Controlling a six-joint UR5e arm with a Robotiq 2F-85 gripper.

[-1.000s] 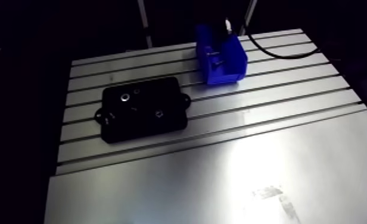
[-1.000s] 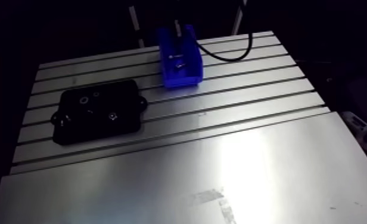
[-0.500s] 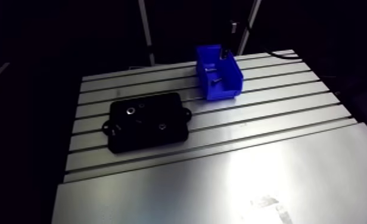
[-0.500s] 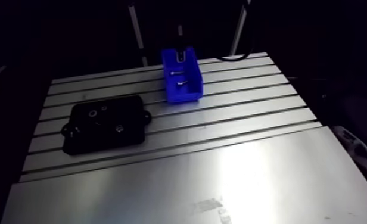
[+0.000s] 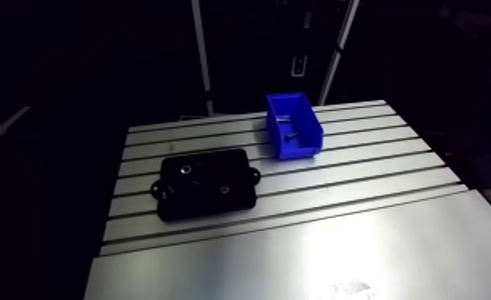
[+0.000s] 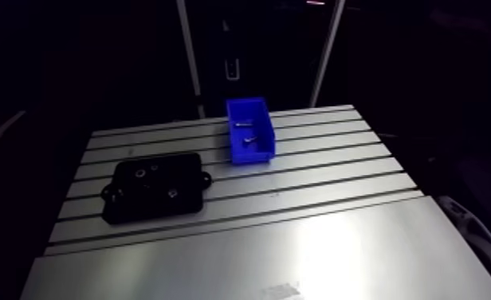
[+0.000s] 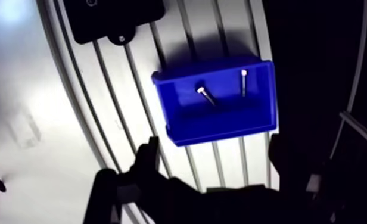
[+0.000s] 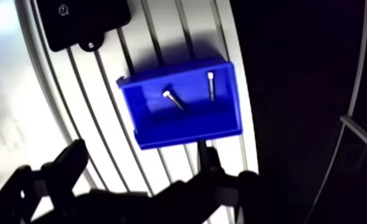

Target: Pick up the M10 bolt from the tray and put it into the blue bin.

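Gripper [image 7: 214, 154] released, empty; 2 bolts [image 7: 206, 95] in blue bin [image 7: 221, 122] just ahead.

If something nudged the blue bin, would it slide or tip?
The blue bin would probably slide, not tip: it sits low and wide on the slotted table. It looks like light plastic, so the bolts inside may roll.

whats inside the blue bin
One bolt and a second bolt lie apart on the blue bin's floor; nothing else shows. Its near wall hides a strip of floor.
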